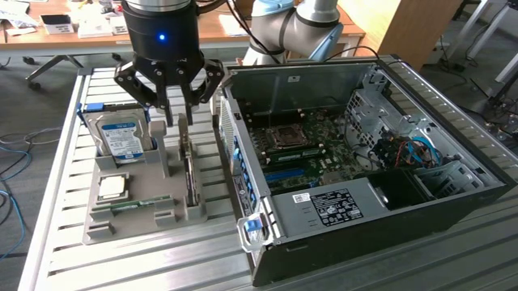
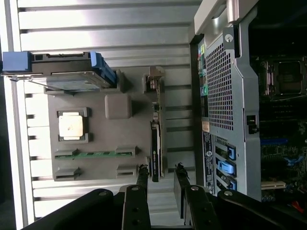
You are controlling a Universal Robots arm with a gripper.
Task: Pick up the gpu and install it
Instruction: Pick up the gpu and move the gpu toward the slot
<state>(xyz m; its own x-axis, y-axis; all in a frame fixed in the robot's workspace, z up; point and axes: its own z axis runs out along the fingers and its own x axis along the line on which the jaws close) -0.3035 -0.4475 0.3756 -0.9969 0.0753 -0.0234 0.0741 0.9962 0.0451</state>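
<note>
The gpu (image 1: 188, 173) stands on edge in a slot of the grey holder (image 1: 130, 227), a thin dark card with its metal bracket end up. My gripper (image 1: 179, 118) hangs just above its upper end, open, one finger on each side of the card and neither visibly touching it. In the wrist view the gpu (image 2: 156, 139) appears edge-on, and its near end lies between the two black fingertips (image 2: 143, 175) of my gripper (image 2: 161, 176). The open computer case (image 1: 364, 182) lies next to the holder on the exterior view's right, with the motherboard (image 1: 304, 148) exposed.
The holder (image 2: 120, 143) also carries a blue-labelled hard drive (image 1: 120, 138) standing upright, a processor (image 1: 111, 187) and a green memory stick (image 1: 133, 205). All sit on a slatted metal table (image 1: 162, 267). The case's perforated rear wall (image 2: 225, 96) stands close beside the gpu.
</note>
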